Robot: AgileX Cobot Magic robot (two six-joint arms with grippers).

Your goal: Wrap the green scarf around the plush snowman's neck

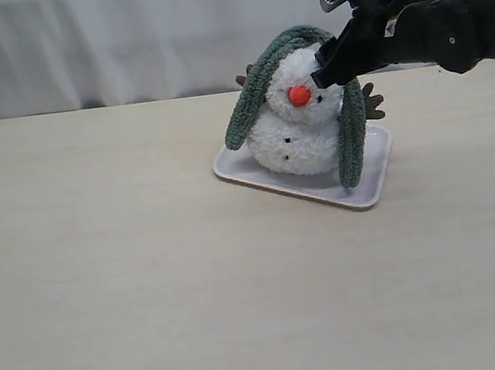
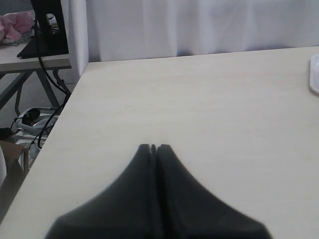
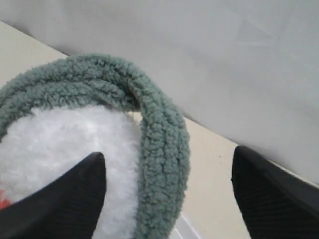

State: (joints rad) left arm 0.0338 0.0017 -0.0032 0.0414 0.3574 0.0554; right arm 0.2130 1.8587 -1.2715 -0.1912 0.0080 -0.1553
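Observation:
The plush snowman (image 1: 299, 129) stands upright on a white tray (image 1: 370, 190), its orange nose toward the camera. The green scarf (image 1: 258, 84) lies draped over the top of its head, one end hanging down each side to the tray. My right gripper (image 1: 333, 59) is open at the snowman's head on the right. In the right wrist view the right gripper (image 3: 167, 172) has its fingers spread on either side of the scarf (image 3: 159, 144) and the white head (image 3: 65, 144), gripping nothing. My left gripper (image 2: 154, 148) is shut and empty above bare tabletop, out of the exterior view.
A white curtain hangs behind the table. The tray's edge (image 2: 315, 74) shows at the side of the left wrist view. Beyond the table's edge there, a second table (image 2: 30, 62), cables and a black stand are in view.

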